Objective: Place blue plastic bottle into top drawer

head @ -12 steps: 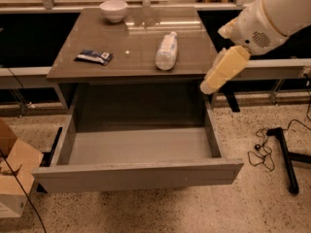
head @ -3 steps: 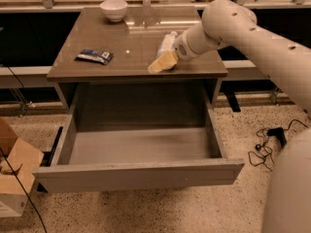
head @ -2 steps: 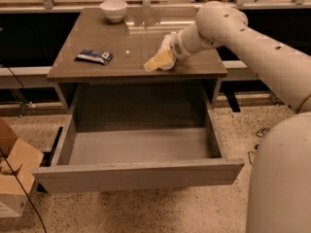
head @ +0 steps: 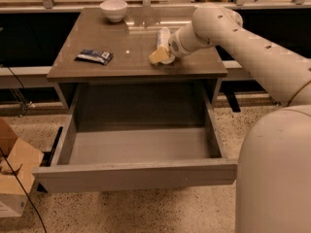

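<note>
The blue plastic bottle (head: pixel 164 37) lies on its side on the brown table top (head: pixel 121 38), right of the middle, with its long axis running front to back. My gripper (head: pixel 159 56) is at the bottle's near end, low over the table and touching or covering that end. The arm reaches in from the right. The top drawer (head: pixel 136 176) is pulled wide open below the table top. Its grey inside (head: pixel 141 144) is empty.
A dark flat snack packet (head: pixel 94 56) lies on the table's left part. A white bowl (head: pixel 113 8) stands at the back left. A cardboard box (head: pixel 12 178) and a cable are on the floor at left. My own body (head: pixel 277 178) fills the lower right.
The gripper has come from beside the table's right edge onto the bottle's near end, then shifted slightly left and back. The bottle's far end seems nudged a little left. The drawer is unchanged.
</note>
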Robot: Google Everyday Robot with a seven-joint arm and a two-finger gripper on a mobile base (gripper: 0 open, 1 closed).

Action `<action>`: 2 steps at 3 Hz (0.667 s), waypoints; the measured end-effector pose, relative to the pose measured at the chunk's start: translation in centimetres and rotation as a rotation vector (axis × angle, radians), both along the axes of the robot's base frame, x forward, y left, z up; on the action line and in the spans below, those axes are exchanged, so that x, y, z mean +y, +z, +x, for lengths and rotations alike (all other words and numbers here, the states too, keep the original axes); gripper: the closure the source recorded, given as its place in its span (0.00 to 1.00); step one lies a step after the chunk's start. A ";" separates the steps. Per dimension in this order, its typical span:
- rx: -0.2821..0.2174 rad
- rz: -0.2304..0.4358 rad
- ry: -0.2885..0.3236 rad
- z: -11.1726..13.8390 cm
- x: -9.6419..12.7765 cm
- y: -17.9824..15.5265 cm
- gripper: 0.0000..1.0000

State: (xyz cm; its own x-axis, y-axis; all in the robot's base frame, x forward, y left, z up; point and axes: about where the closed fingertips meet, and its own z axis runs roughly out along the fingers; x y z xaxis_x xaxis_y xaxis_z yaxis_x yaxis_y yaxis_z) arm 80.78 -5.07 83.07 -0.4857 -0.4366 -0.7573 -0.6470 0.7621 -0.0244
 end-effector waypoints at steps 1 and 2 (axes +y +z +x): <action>-0.023 -0.018 -0.048 -0.3 -0.4 1.0 0.73; -0.046 -0.028 -0.056 -0.7 -0.4 2.0 0.96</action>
